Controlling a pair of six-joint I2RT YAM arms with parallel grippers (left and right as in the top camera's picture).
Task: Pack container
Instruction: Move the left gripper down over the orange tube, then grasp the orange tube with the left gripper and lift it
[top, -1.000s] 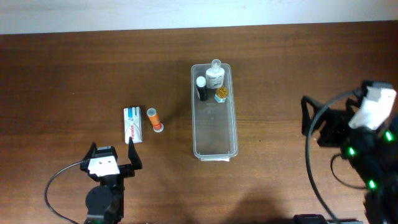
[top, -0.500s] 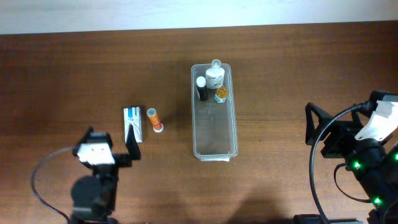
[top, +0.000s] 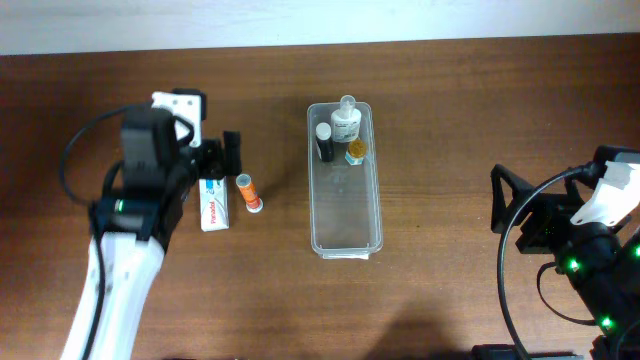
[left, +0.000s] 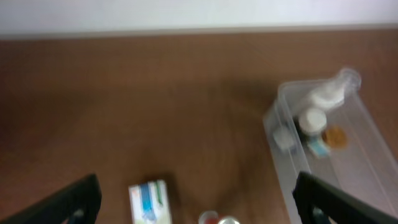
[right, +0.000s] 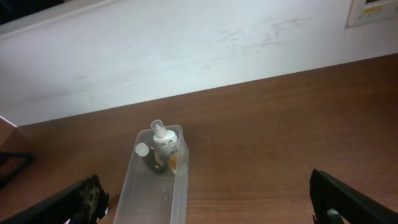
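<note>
The clear plastic container lies lengthwise at the table's middle. At its far end it holds a white bottle, a black tube with a white cap and a small gold-lidded jar. A white and blue box and an orange tube lie on the table to its left. My left gripper is open and empty, above the far end of the box. The left wrist view, blurred, shows the box, the tube and the container. My right gripper is open and empty at the right.
The right wrist view shows the container at lower left and a white wall behind the table's far edge. Black cables loop beside both arms. The right arm's body fills the front right corner.
My left arm has swung from the table's front edge far forward, to above the box and the orange tube. The right arm shifted slightly right, then held still.
</note>
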